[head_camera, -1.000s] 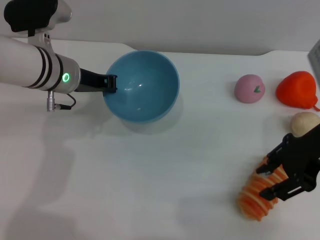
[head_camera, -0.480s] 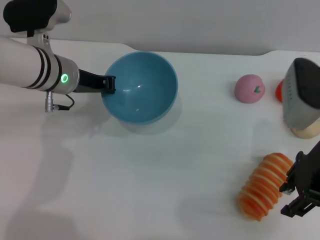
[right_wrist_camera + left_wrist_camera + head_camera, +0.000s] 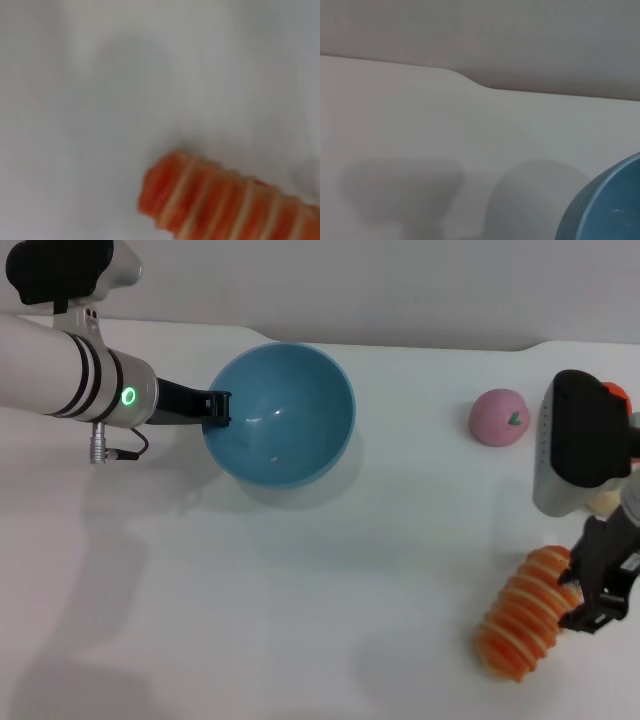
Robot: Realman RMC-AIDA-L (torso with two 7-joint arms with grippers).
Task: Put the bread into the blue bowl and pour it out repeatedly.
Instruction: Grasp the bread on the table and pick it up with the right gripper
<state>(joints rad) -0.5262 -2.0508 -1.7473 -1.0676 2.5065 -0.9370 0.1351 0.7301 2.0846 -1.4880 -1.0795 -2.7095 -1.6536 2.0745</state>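
The bread (image 3: 523,623) lies on the white table (image 3: 330,600) at the lower right of the head view, ridged side up. Its long axis runs diagonally, one end pointing to the lower left of the frame and the other to the upper right, toward the right gripper (image 3: 596,585). That gripper sits at the loaf's upper-right end, its dark fingers (image 3: 585,558) spread and apparently against the end rather than closed around it (actual contact cannot be confirmed from this angle). The right wrist view shows the bread (image 3: 225,202) alone on bare table, with no fingers in sight.

The bowl (image 3: 279,413) stands in the upper left-centre of the head view, well apart from the bread, its opening tilted a little toward the camera. The left gripper (image 3: 213,407) is at its left rim, with one dark finger visible at the rim edge; it seems to clamp the rim. The left wrist view catches only an arc of the bowl (image 3: 605,205).

A pink fruit (image 3: 499,417) rests at upper right. An orange fruit (image 3: 616,390) and a beige ball (image 3: 605,503) are mostly hidden behind the right arm's housing.
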